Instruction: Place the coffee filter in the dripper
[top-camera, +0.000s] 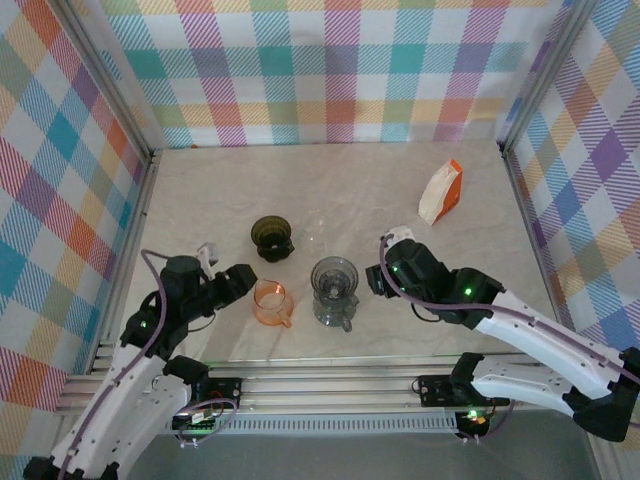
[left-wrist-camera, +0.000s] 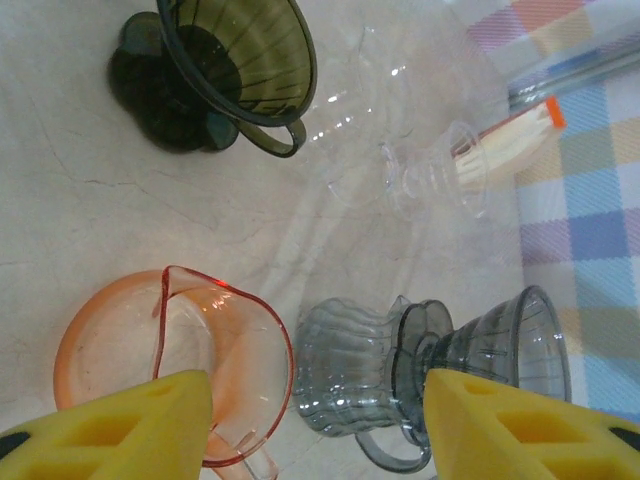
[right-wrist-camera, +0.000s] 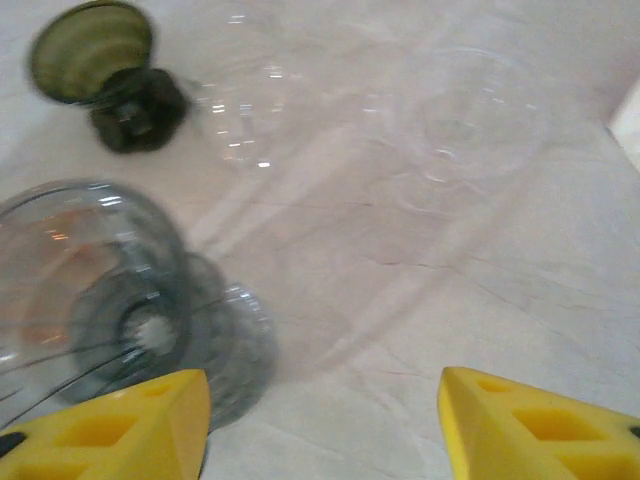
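Observation:
The coffee filter pack (top-camera: 440, 192), white with an orange end, lies at the back right of the table; it also shows as the pack (left-wrist-camera: 505, 140) past a clear glass piece. A grey glass dripper (top-camera: 334, 275) sits on a ribbed grey carafe (left-wrist-camera: 345, 375) mid-table. A dark olive dripper (top-camera: 271, 237) stands behind it to the left. My left gripper (top-camera: 243, 280) is open beside a pink pitcher (top-camera: 271, 302), with nothing between its yellow fingers (left-wrist-camera: 120, 425). My right gripper (top-camera: 372, 278) is open just right of the grey dripper (right-wrist-camera: 90, 290), over bare table.
A clear glass dripper-like piece (left-wrist-camera: 400, 170) stands upright between the olive dripper (left-wrist-camera: 235, 65) and the filter pack. Checked walls close the table on three sides. Bare marble (top-camera: 400, 330) lies right of the carafe.

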